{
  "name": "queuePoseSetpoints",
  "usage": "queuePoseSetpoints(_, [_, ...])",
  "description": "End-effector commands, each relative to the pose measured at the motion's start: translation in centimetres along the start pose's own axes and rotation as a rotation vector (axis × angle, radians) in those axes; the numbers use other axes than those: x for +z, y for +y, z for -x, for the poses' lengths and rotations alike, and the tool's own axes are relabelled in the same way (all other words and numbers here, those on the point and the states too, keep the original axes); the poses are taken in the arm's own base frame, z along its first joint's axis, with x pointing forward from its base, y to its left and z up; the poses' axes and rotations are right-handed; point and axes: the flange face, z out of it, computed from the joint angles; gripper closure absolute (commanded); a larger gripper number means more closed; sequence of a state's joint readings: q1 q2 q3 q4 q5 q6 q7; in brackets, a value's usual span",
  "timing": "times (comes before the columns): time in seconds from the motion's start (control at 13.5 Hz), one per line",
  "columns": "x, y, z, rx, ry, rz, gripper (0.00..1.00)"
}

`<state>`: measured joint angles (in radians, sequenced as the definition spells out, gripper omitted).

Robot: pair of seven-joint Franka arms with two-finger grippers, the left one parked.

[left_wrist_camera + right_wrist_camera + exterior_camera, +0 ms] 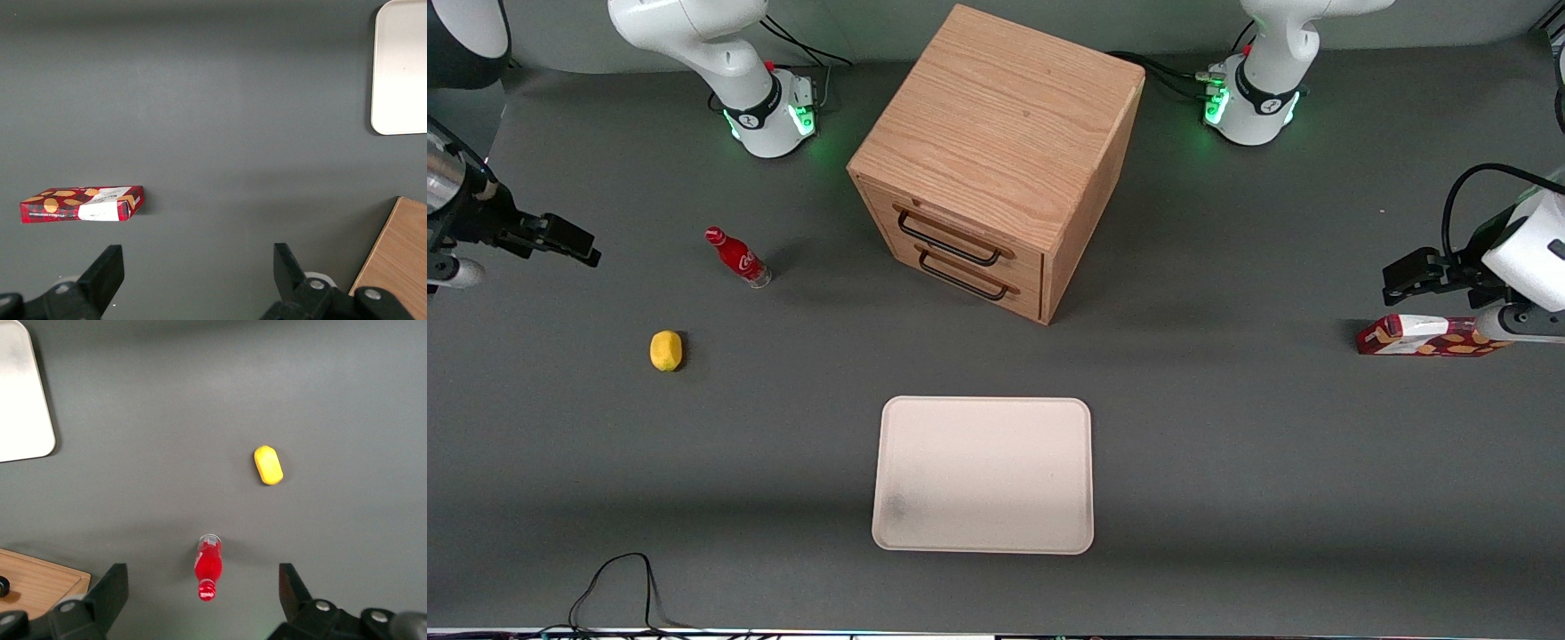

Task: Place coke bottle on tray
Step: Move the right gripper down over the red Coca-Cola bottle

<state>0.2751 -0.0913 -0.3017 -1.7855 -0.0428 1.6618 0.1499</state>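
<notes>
The coke bottle (736,256), small and red with a red cap and clear base, stands upright on the grey table. It also shows in the right wrist view (208,565), cap toward the camera, between the two fingers but well below them. My right gripper (574,244) is open and empty, held high over the working arm's end of the table, sideways from the bottle; in its own view (202,579) the jaws stand wide apart. The pale cream-pink tray (984,474) lies flat and empty, nearer the front camera than the bottle, and shows in the right wrist view (20,393).
A yellow lemon (665,350) (268,465) lies near the bottle, nearer the front camera. A wooden drawer cabinet (996,160) (33,583) stands mid-table, farther from the camera than the tray. A red snack box (1423,336) (80,203) lies toward the parked arm's end.
</notes>
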Motion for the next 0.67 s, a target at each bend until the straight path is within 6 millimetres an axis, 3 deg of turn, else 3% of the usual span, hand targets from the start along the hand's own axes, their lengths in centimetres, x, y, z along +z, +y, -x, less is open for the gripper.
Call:
queuePoseSetpoints(0.0, [-1.2, 0.0, -0.2, -0.012, -0.014, -0.018, 0.00])
queuePoseSetpoints(0.22, [0.1, -0.1, 0.3, -0.020, -0.068, -0.020, 0.00])
queuePoseSetpoints(0.37, [2.5, -0.1, 1.8, -0.029, -0.097, -0.057, 0.00])
queuePoseSetpoints(0.59, [9.6, 0.5, 6.6, -0.047, -0.073, -0.093, 0.00])
